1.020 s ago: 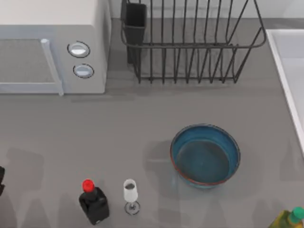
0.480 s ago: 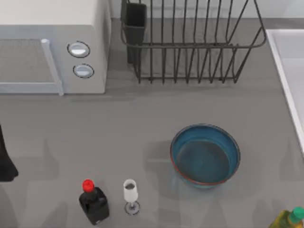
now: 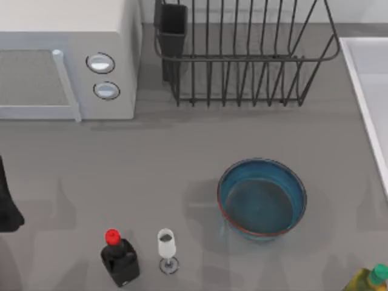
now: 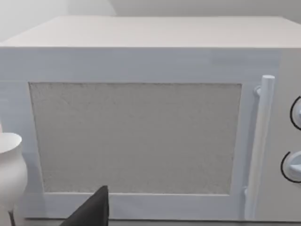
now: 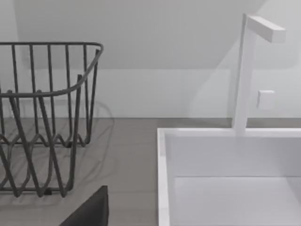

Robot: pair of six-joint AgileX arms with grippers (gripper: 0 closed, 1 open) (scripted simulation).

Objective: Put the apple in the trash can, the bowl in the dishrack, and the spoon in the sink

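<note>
The left arm (image 3: 7, 200) peeks in at the table's left edge; I cannot tell how either tool's fingers stand.

The grey table (image 3: 151, 157) is flat and smooth. The big white microwave (image 3: 66, 60) is a boxy shape at the back left. The black wire dishrack (image 3: 242, 60) stands at the back. The pale sink (image 3: 367, 85) sits at the right edge. The round blue bowl (image 3: 262, 197) rests in front of the dishrack. A black bottle (image 3: 119, 259) and a small glass (image 3: 166, 247) stand side by side.

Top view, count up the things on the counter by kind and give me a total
Bowl: 1
Bottles: 2, black with red cap, yellow-green at the edge
Wine glass: 1
Microwave: 1
Dishrack: 1
Sink: 1
Total: 7
</note>
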